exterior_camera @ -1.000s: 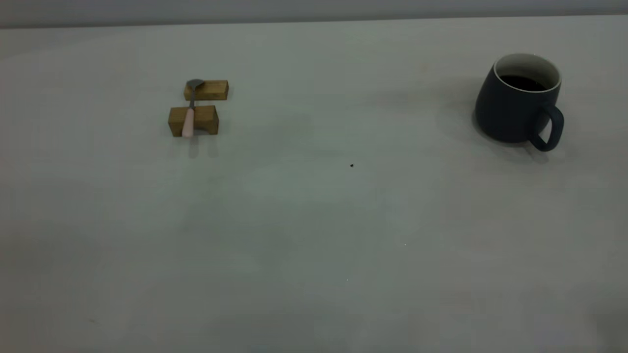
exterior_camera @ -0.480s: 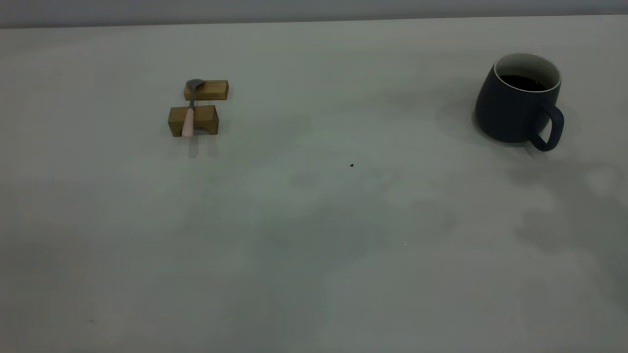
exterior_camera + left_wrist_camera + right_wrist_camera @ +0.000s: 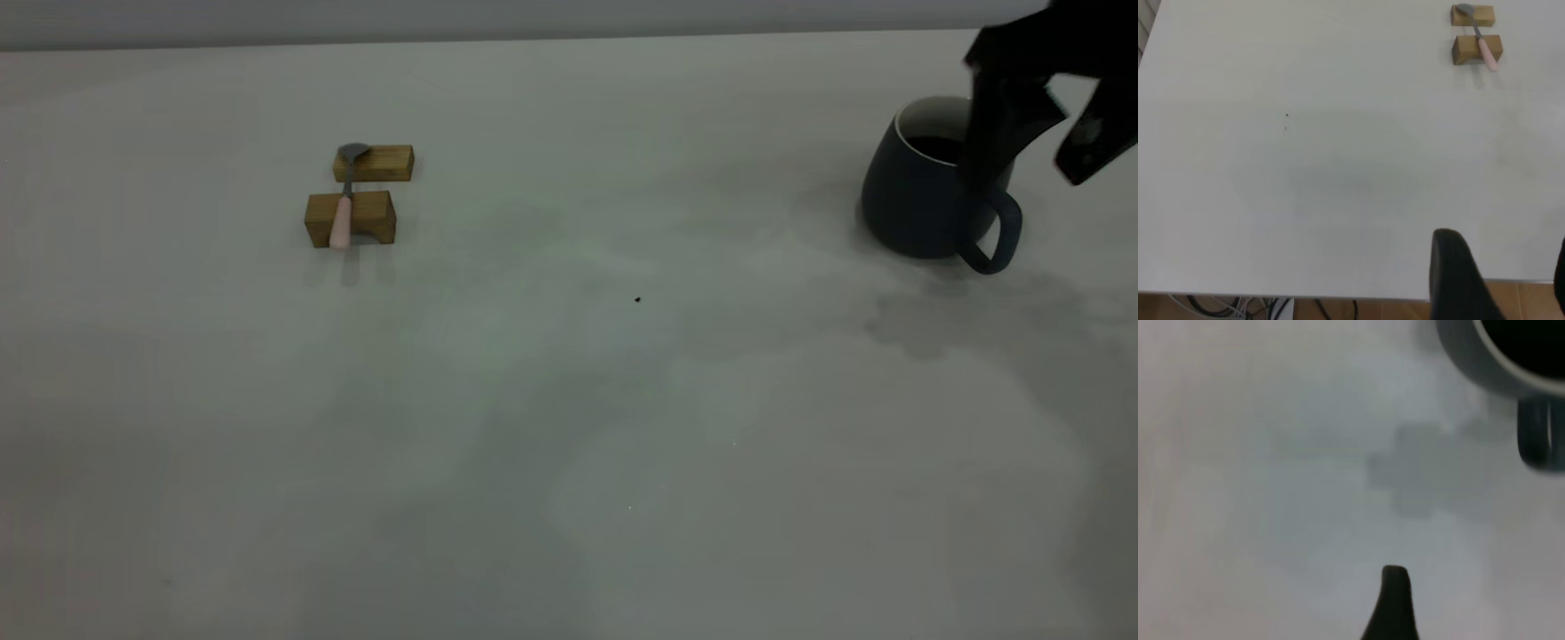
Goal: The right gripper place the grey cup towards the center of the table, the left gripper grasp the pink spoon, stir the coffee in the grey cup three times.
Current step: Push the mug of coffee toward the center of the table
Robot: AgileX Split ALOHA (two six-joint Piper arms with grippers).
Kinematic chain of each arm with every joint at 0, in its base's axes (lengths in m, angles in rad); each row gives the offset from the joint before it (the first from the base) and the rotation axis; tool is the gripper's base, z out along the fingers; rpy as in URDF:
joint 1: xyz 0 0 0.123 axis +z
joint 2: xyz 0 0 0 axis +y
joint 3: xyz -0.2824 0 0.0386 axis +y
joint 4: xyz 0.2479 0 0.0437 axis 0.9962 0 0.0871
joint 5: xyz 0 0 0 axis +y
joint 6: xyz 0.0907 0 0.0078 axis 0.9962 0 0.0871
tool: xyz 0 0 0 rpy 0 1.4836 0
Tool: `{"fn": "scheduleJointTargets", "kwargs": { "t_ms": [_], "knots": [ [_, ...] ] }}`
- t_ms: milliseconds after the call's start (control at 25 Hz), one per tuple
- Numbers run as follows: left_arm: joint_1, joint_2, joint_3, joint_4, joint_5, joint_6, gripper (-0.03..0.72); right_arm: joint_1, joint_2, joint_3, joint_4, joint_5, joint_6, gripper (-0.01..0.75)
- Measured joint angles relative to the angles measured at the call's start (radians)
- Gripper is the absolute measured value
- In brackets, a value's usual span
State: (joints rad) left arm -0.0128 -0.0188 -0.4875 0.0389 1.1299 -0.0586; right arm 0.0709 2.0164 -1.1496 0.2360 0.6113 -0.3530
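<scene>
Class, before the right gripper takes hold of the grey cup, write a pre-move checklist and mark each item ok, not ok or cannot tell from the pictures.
1. Right gripper open, fingers spread: ok.
2. Gripper near the grey cup: ok, it hangs over the rim on the handle side, nothing gripped yet.
3. Cup upright, coffee inside, no spill visible: ok.
4. Fingers straddle the handle or wall: cannot tell.
5. Table centre around the dark speck free: ok.
6. Pink spoon lying across the two wooden blocks, far from the cup: ok. Left gripper back near the table edge: ok.
</scene>
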Motion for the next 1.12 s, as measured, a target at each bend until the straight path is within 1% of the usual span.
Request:
{"fn": "scheduleJointTargets", "kwargs": {
  "t_ms": [200, 480, 760, 920, 1040, 1120],
  "knots": [
    [0.0, 0.0, 0.0, 0.0, 0.0, 0.0, 0.432, 0.002, 0.088, -0.031, -0.005, -0.073, -0.016, 0.721],
    [0.0, 0.0, 0.0, 0.0, 0.0, 0.0, 0.432, 0.002, 0.144, -0.038, -0.064, -0.136, -0.05, 0.702],
    [0.0, 0.0, 0.0, 0.0, 0.0, 0.0, 0.432, 0.0, 0.168, -0.052, -0.163, -0.191, -0.049, 0.688],
    [0.0, 0.0, 0.0, 0.0, 0.0, 0.0, 0.432, -0.008, 0.194, -0.073, -0.178, -0.193, -0.049, 0.673],
    [0.0, 0.0, 0.0, 0.0, 0.0, 0.0, 0.432, -0.015, 0.218, -0.097, -0.182, -0.193, -0.049, 0.631],
    [0.0, 0.0, 0.0, 0.0, 0.0, 0.0, 0.432, -0.017, 0.233, -0.113, -0.183, -0.187, -0.049, 0.558]
  ]
}}
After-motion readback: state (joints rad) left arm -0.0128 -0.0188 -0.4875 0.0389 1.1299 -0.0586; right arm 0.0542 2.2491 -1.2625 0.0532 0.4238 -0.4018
